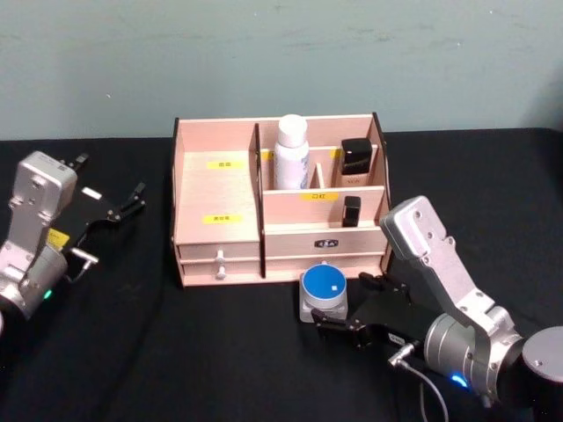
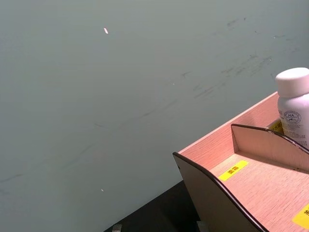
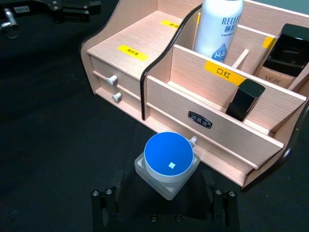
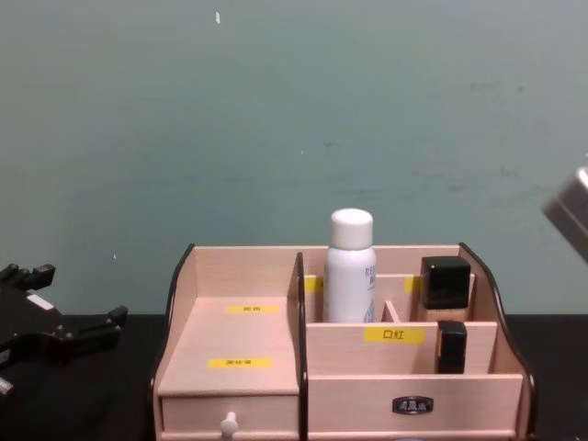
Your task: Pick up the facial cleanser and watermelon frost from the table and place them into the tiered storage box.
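Storage box: I see the storage box (image 1: 215, 189) standing mid-table (image 1: 176, 352), toward the back edge, with its drawers facing me.
White bottle: the white bottle (image 1: 292, 151) stands upright in the box's back row, in the compartment just right of the tall curved divider.
Blue-lidded jar: the blue-lidded jar (image 1: 325, 288) sits on the table just in front of the box's right half, close to the bottom drawer front. I cannot tell whether it touches the drawer.
Right gripper: my right gripper (image 3: 163, 208) is low over the table on the front-edge side of the jar, pointing at the box. Its fingers (image 3: 104, 208) are spread wider than the jar, one to each side. The jar lies at the mouth of the gap, and I see neither finger pressing on it.
Left gripper: my left gripper (image 1: 107, 180) is near the table's left edge, well apart from the box. Its fingers are spread and they grip nothing.
Other things in the box: a black-capped bottle (image 1: 356, 158) stands in the back right compartment, and a small black stick (image 1: 352, 211) stands in the lower compartment in front of it.
Labels: yellow labels (image 1: 224, 163) mark the wide left step and the right compartments.
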